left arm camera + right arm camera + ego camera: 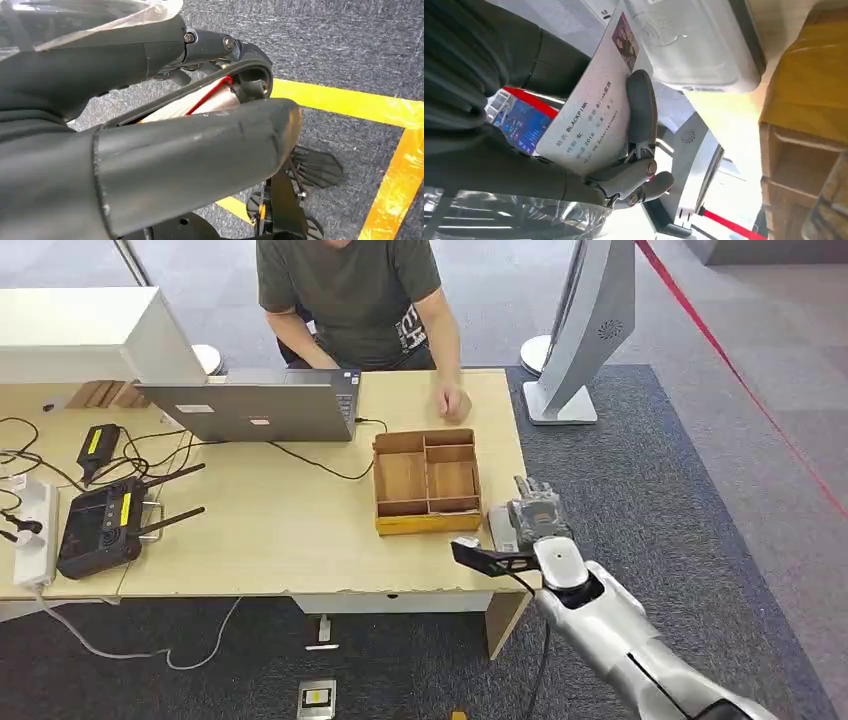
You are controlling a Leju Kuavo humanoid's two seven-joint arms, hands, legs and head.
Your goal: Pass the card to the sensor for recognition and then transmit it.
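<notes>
**Card held at sensor, right hand**

While the silver right arm is extended over the desk's near right corner, a white printed card [591, 112] with a small photo at one end is gripped in the right hand [535, 512]. In the right wrist view, the card is pinched flat between the thick grey thumb and the darker fingers [641, 107], which are closed across its printed face. The card's photo end is held right beside the white rounded-edge sensor unit [694, 40]; contact between them cannot be confirmed. In the head view, the sensor is seen as a small grey-white pad [502, 528] on the light wooden desk [270, 530], just beside the brown cardboard compartment tray [426, 480], with the right hand above it.

The left hand [165, 150] is seen close up over dark grey carpet with yellow floor tape [350, 102]. Whether it is open or closed cannot be told.

A person in a dark green T-shirt [350, 290] is seated at the far side, one hand [453, 403] rested on the desk near the tray. A grey laptop [255, 405] and a black router with antennas [105, 525] are placed on the desk's left part.
</notes>
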